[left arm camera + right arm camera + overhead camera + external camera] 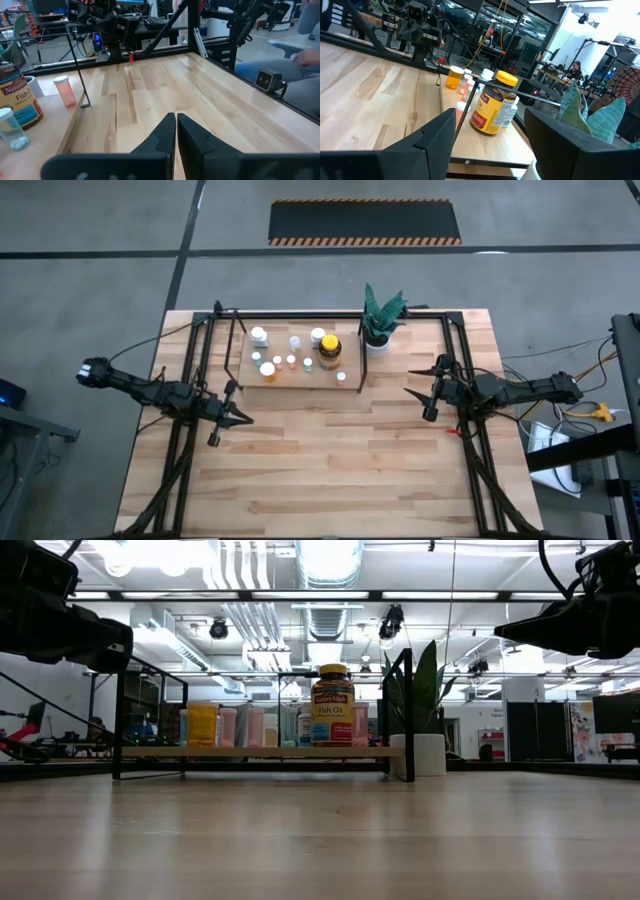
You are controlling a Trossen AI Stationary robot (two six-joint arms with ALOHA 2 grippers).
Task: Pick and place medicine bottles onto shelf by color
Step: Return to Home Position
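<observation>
Standing on the shelf [310,378] are the bottles [296,341], about ten, all upright, at the far middle of the table [320,480]. The largest, an amber bottle [332,705] with a yellow cap and a Fish Oil label, occupies the shelf's right half; its dark body hides the fill level. An orange vial [202,725] stands at the shelf's front left; its contents cannot be told. Between these two runs a close row of small pink and pale vials. In the left wrist view, a clear vial [12,131] just beside the amber bottle holds a few white pieces at its bottom. A pink vial [65,92] stands apart from it near a thin black bar, contents not discernible. A white pot [376,341] holding a green plant [383,310] sits on the table just beside the shelf's far right corner. The left gripper [176,121] hovers off the shelf's front left corner, fingers pressed together, grasping nothing. The right gripper [490,111] hovers off the front right corner, fingers about half open, empty. Both are well apart from the bottles.
</observation>
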